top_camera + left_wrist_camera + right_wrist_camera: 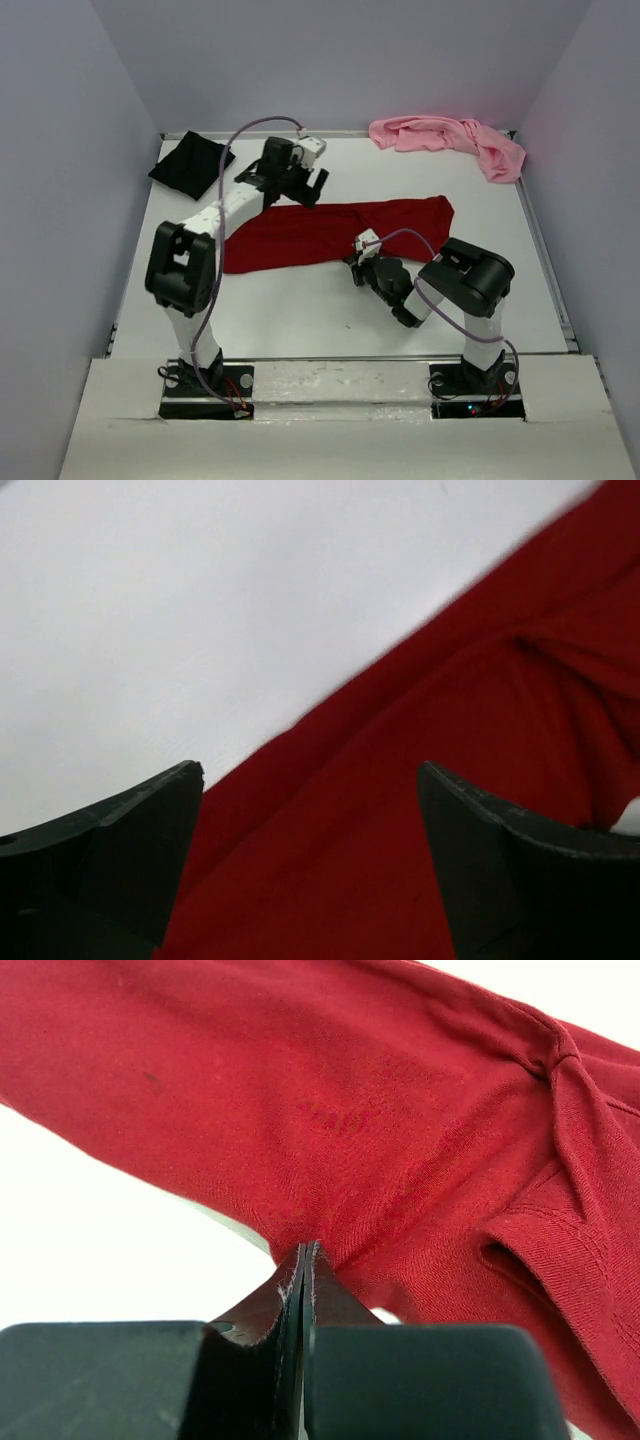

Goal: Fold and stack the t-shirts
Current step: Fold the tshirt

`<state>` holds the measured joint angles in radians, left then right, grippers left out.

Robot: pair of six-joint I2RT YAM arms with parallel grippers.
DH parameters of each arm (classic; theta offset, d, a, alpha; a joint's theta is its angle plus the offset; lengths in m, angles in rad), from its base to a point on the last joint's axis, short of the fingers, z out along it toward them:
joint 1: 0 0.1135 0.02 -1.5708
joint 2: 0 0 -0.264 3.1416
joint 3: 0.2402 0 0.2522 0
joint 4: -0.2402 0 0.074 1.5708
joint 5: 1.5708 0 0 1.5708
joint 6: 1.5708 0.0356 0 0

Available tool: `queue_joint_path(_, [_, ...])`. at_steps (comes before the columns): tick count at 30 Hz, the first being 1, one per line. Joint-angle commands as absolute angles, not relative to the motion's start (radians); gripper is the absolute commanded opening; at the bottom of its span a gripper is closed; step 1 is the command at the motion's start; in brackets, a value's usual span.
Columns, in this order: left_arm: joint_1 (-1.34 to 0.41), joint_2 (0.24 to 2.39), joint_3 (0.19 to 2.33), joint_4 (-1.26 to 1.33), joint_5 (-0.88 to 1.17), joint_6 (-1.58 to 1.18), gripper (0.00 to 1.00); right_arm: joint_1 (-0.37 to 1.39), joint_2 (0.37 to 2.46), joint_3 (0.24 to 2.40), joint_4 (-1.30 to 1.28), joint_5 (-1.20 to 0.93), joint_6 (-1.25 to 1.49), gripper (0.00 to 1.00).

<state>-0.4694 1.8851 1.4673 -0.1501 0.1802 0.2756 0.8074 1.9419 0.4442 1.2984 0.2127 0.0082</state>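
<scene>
Wide open went the left gripper (311, 187), holding nothing above the far edge of the dark red cloth t-shirt (330, 232) spread across the white table (300, 320); the right gripper (303, 1252) was clamped shut, pinching its near edge

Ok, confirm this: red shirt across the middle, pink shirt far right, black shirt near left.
One slip: the top view shows the black shirt at the far left, not near left. The red shirt across the middle and pink shirt far right hold.

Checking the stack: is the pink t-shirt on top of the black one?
No, the pink t-shirt lies crumpled far right, well apart from the black t-shirt at far left.
</scene>
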Motion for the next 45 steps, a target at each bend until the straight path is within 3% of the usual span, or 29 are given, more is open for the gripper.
queue_joint_path(1, [-0.358, 1.668, 1.306, 0.221, 0.274, -0.112, 0.99, 0.822, 1.901, 0.451, 1.27, 0.215, 0.028, 0.0])
queue_joint_path(5, [-0.353, 1.641, 1.23, 0.189, 0.045, -0.404, 0.99, 0.822, 1.879, 0.463, 1.249, 0.213, 0.038, 0.0])
queue_joint_path(12, [-0.347, 1.664, 1.203, 0.189, 0.316, -0.339, 0.99, 0.822, 1.61, 0.538, 0.938, 0.212, 0.06, 0.0])
queue_joint_path(17, [-0.334, 1.513, 1.053, 0.222, 0.094, -0.429, 0.99, 0.822, 1.379, 0.713, 0.564, 0.218, 0.069, 0.0])
queue_joint_path(19, [-0.321, 1.398, 0.999, 0.178, -0.089, -0.548, 0.99, 0.822, 1.321, 0.787, 0.447, 0.229, 0.08, 0.22])
queue_joint_path(20, [-0.31, 1.363, 0.976, 0.173, -0.201, -0.672, 0.99, 0.822, 1.28, 0.851, 0.361, 0.247, 0.084, 0.4])
queue_joint_path(21, [-0.301, 1.332, 0.922, 0.222, -0.169, -0.634, 0.99, 0.822, 1.261, 0.879, 0.324, 0.258, 0.081, 0.55])
queue_joint_path(23, [-0.296, 1.27, 0.913, 0.279, -0.081, -0.54, 0.99, 0.822, 1.218, 0.917, 0.252, 0.296, 0.086, 0.71])
queue_joint_path(24, [-0.299, 1.258, 0.922, 0.255, -0.098, -0.534, 0.99, 0.822, 1.207, 0.929, 0.239, 0.34, 0.089, 0.91])
queue_joint_path(26, [-0.296, 1.227, 0.93, 0.204, -0.112, -0.52, 0.99, 0.822, 1.18, 0.927, 0.229, 0.394, 0.109, 1.0])
queue_joint_path(31, [-0.299, 1.181, 0.896, 0.212, -0.031, -0.54, 0.99, 0.812, 1.144, 0.89, 0.225, 0.541, 0.172, 1.0])
queue_joint_path(37, [-0.299, 1.192, 0.867, 0.21, 0.044, -0.565, 0.99, 0.756, 1.189, 1.049, -0.085, 0.522, 0.245, 1.0])
queue_joint_path(45, [-0.295, 1.221, 0.959, 0.103, -0.094, -0.564, 0.99, 0.289, 1.311, 1.216, -0.196, -0.216, 0.385, 1.0])
